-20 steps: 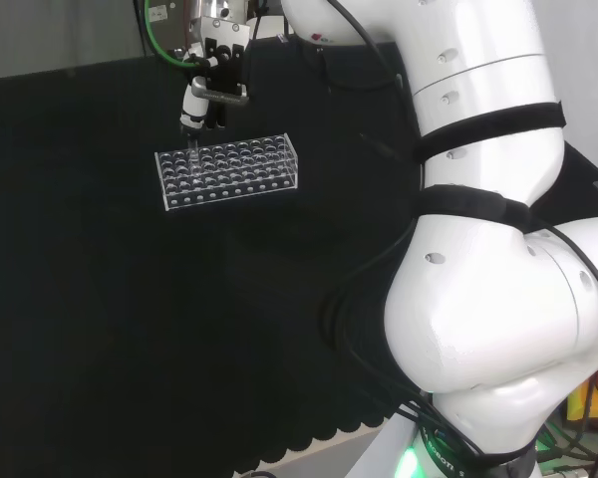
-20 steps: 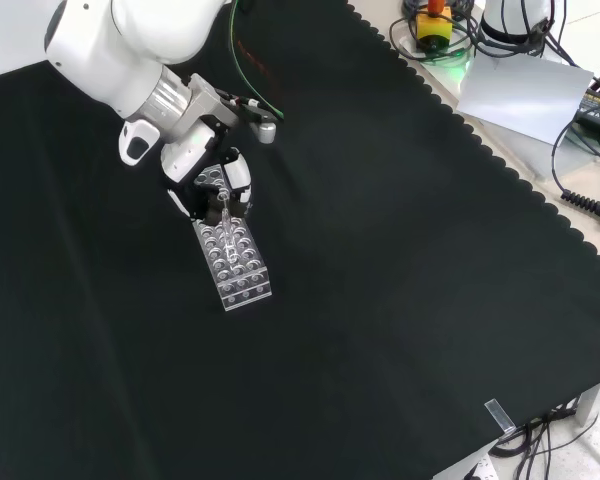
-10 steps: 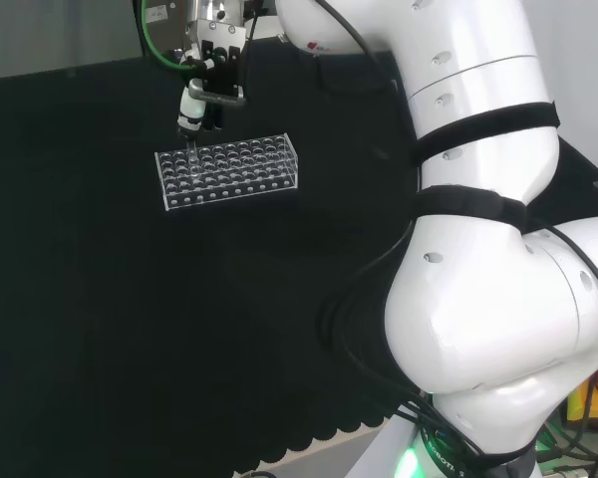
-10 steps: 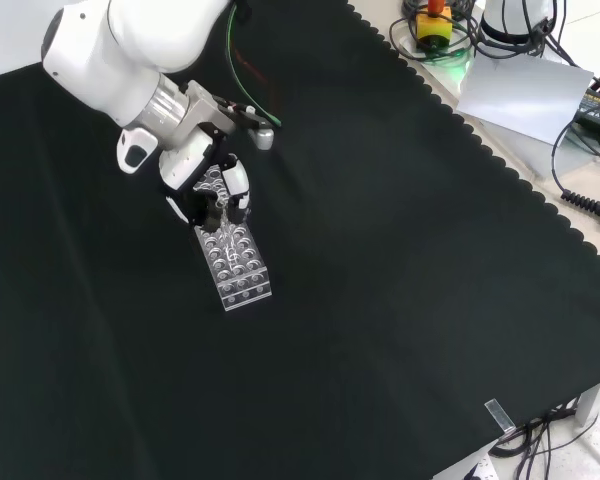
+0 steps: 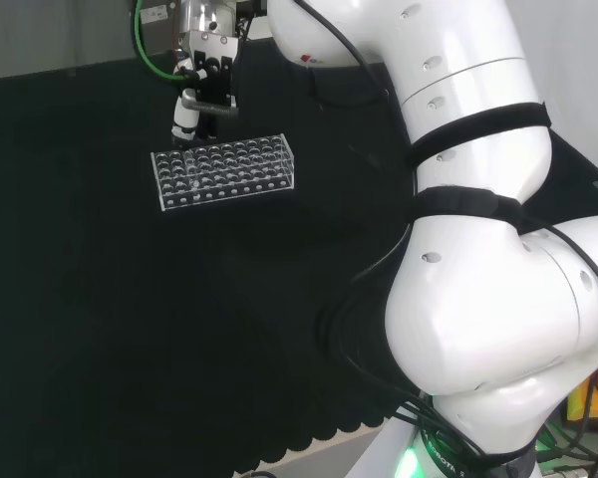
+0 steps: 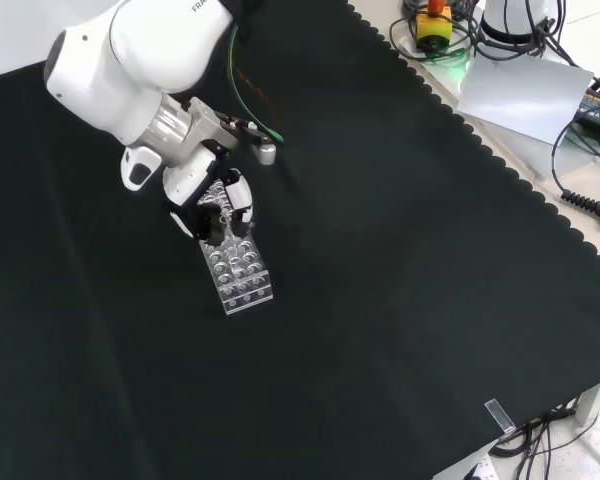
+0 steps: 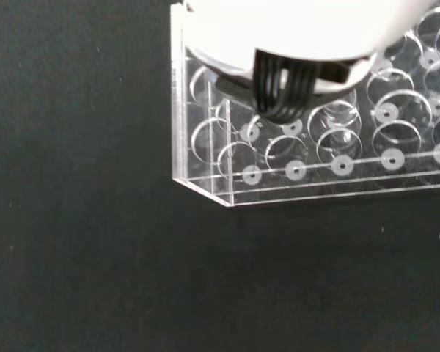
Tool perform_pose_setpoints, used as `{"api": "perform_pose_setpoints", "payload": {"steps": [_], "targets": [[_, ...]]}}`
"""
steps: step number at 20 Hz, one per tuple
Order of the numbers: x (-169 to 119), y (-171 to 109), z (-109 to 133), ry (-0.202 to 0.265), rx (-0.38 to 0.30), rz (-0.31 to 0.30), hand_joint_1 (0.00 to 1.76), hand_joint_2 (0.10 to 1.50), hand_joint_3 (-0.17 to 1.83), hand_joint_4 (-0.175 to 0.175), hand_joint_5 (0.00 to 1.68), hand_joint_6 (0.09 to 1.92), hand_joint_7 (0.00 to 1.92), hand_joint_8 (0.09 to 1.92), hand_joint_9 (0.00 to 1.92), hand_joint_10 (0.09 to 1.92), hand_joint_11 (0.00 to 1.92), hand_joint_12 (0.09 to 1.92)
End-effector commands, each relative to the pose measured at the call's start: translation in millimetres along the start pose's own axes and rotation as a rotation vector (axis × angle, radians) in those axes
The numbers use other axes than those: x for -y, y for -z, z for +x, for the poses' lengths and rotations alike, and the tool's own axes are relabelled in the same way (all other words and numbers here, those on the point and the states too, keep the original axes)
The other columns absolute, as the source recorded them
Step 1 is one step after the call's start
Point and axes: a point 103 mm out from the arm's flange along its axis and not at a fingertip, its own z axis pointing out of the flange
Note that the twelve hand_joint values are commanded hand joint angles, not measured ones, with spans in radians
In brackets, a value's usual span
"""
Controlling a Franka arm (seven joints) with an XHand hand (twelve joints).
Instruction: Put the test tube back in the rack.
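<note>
1. Test tube: you can't make it out plainly in any view; clear glass against clear rack, so its exact spot can't be told.
2. Rack (image 5: 225, 173): clear plastic, many round wells, sits on the black cloth (image 5: 130, 329) at about 11 o'clock in the head view. In the front view the rack (image 6: 240, 278) lies at about 10 o'clock, long side running toward you.
3. Hand (image 5: 201, 92): you see it right above the rack's far left corner in the head view, at 12 o'clock from that corner. In the front view the hand (image 6: 220, 200) covers the rack's upper end.
4. Fingers point down and look drawn together over the corner wells; whether they pinch anything, can't tell.
5. Wrist view: rack corner (image 7: 227, 192) close under the palm, a black ribbed fingertip (image 7: 282, 92) hanging over the wells, wells near the corner look empty.
6. White arm links (image 5: 478, 299) stand at 3 o'clock in the head view.
</note>
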Motion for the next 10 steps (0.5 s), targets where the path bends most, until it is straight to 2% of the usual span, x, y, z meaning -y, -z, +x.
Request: {"api": "perform_pose_setpoints", "payload": {"steps": [1, 5, 7, 9, 10], "targets": [[-1.0, -19.7, -3.6, -0.015, -0.006, 0.032, 1.44, 0.56, 0.76, -0.175, 1.29, 0.64, 1.35, 0.72, 1.32, 0.58, 1.19, 0.91], [-1.3, -25.8, -6.3, -0.017, -0.011, 0.044, 1.44, 0.56, 0.76, -0.175, 1.29, 0.64, 1.35, 0.72, 1.32, 0.58, 1.19, 0.91], [-0.8, -24.5, -9.2, -0.017, -0.047, 0.062, 1.43, 0.57, 0.75, -0.175, 1.28, 0.65, 1.35, 0.72, 1.31, 0.59, 1.18, 0.93], [-0.6, -21.9, -11.3, -0.016, -0.058, 0.098, 1.35, 0.63, 0.69, -0.175, 1.25, 0.69, 1.30, 0.72, 1.39, 0.66, 1.11, 1.06], [-0.3, -20.0, -12.0, -0.015, -0.060, 0.106, 1.32, 0.73, 0.55, -0.175, 1.19, 0.73, 1.25, 0.74, 1.36, 0.68, 1.00, 1.17]]}}
